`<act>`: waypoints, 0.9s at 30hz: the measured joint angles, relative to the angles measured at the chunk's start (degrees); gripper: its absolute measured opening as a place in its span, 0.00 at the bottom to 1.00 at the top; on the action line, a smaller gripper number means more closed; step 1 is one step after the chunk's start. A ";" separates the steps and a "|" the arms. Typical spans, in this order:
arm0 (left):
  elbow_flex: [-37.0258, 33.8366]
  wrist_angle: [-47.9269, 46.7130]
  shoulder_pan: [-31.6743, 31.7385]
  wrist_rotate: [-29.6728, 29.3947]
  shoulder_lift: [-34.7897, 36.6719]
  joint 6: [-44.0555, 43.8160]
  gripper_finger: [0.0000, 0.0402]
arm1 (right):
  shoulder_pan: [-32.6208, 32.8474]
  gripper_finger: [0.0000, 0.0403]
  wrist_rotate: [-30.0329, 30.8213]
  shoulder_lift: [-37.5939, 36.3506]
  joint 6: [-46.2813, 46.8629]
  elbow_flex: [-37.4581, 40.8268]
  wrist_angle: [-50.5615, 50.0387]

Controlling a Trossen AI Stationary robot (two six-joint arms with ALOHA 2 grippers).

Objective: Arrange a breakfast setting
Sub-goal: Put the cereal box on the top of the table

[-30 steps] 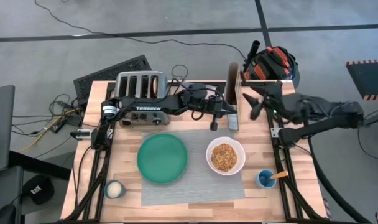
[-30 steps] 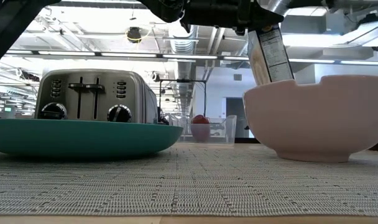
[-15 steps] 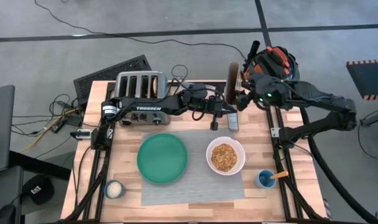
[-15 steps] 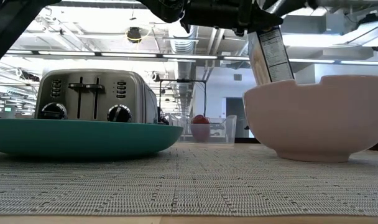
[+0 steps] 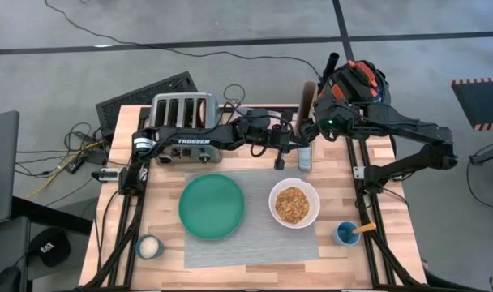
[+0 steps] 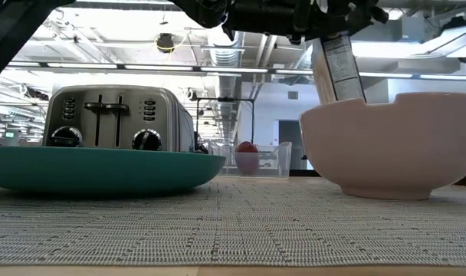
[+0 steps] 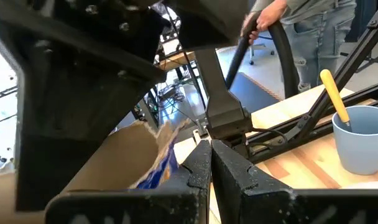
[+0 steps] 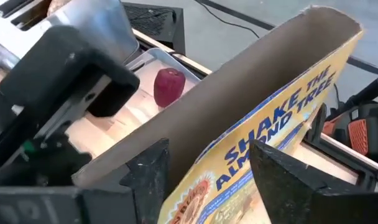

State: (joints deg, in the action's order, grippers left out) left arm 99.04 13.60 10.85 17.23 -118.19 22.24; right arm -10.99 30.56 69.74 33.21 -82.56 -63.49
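A teal plate point(image 5: 212, 206) and a white bowl point(image 5: 293, 203) of cereal sit on the grey placemat point(image 5: 255, 243). My left gripper point(image 7: 211, 165) is shut on a tilted cereal box point(image 5: 305, 122) at the mat's far edge, behind the bowl point(image 6: 336, 69). My right gripper point(image 8: 211, 168) is open, with one finger on each side of the box point(image 8: 263, 118); I cannot tell whether they touch it. A red fruit point(image 8: 169, 86) lies in a clear container. Tan bread point(image 5: 199, 112) sticks out of a toaster slot. A yellow-handled spoon point(image 5: 364, 229) stands in a blue cup. My left gripper pinches a thin cardboard edge of the cereal box point(image 7: 176, 158) between its two fingers, which nearly meet. It comes level from the table's left. The box leans in the hold; the bowl hides its lower end in the low view.
The chrome toaster point(image 5: 184, 122) stands at the far left. A small blue-grey cup point(image 5: 149, 246) is at the near left, and the blue cup point(image 5: 346, 234) at the near right. A person point(image 7: 301, 25) stands in the room beyond the table.
My right gripper has gone toward the table's left, from just right of the cereal box up to it, and its open fingers now stand on either side of the box. My left gripper has kept hold of the box.
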 joint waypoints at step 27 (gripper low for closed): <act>-0.07 -28.84 0.78 -15.77 12.66 5.16 0.00 | 1.23 0.05 1.67 -6.87 -0.40 0.23 -14.15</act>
State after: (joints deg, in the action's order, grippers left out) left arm 98.98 -15.24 11.64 1.47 -105.53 27.40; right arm -9.76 32.23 62.87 32.81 -82.34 -77.63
